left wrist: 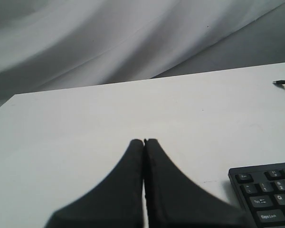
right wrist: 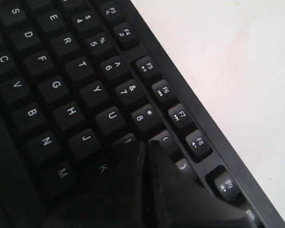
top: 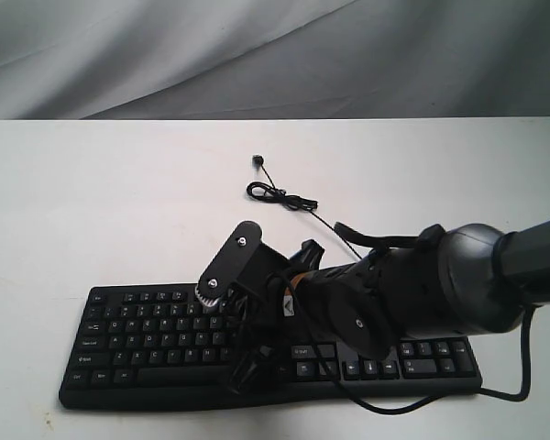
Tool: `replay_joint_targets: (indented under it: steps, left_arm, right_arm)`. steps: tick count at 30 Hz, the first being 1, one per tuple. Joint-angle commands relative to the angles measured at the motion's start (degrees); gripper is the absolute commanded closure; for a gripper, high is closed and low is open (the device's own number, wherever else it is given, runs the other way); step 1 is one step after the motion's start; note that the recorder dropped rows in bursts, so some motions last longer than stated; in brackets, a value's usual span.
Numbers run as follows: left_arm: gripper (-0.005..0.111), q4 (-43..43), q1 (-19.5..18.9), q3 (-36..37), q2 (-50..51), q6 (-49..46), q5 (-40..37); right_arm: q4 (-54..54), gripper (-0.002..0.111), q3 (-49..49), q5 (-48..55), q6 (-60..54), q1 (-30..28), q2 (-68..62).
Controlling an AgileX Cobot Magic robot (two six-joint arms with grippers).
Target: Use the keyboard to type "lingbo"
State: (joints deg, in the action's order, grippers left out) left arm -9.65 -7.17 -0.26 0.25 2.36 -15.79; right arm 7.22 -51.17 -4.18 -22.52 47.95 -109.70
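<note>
The black keyboard (top: 147, 344) lies along the front of the white table, and its thin cable (top: 280, 195) coils behind it. My right gripper (top: 231, 316) reaches in from the right over the keyboard's middle. In the right wrist view this gripper (right wrist: 145, 145) is shut, with nothing held. Its tips sit low at the I key (right wrist: 128, 141), beside the 9 key; whether they touch the key I cannot tell. My left gripper (left wrist: 144, 141) is shut and empty above bare table, off the keyboard's top left corner (left wrist: 270, 190). The exterior view does not show the left gripper.
The right arm's dark body (top: 440, 284) covers the keyboard's middle right part. The cable's plug end (left wrist: 280, 82) lies loose on the table (top: 119, 211) behind the keyboard. Grey cloth (top: 257, 55) hangs behind the table's far edge.
</note>
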Motion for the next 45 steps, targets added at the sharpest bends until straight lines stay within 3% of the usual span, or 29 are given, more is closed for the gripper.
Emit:
replay_joint_targets:
  steps: [1, 11, 21, 27, 37, 45]
  left_arm:
    - [0.107, 0.1, 0.42, 0.26, -0.25, 0.25, 0.57]
    - [0.107, 0.1, 0.42, 0.26, -0.25, 0.25, 0.57]
    - [0.107, 0.1, 0.42, 0.26, -0.25, 0.25, 0.57]
    - [0.107, 0.1, 0.42, 0.26, -0.25, 0.25, 0.57]
    - [0.107, 0.1, 0.42, 0.26, -0.25, 0.25, 0.57]
    - [0.107, 0.1, 0.42, 0.26, -0.25, 0.25, 0.57]
  right_arm:
    - [-0.18, 0.108, 0.06, -1.14, 0.08, 0.02, 0.14]
    - [0.03, 0.108, 0.06, -0.95, 0.22, 0.02, -1.64]
    - [-0.36, 0.108, 0.06, 4.49, 0.22, 0.02, 7.75]
    - [-0.36, 0.108, 0.74, 11.55, 0.22, 0.02, 21.81]
    - [1.83, 0.108, 14.99, 11.91, 0.22, 0.02, 53.16]
    - [1.83, 0.108, 17.31, 11.96, 0.22, 0.02, 57.09]
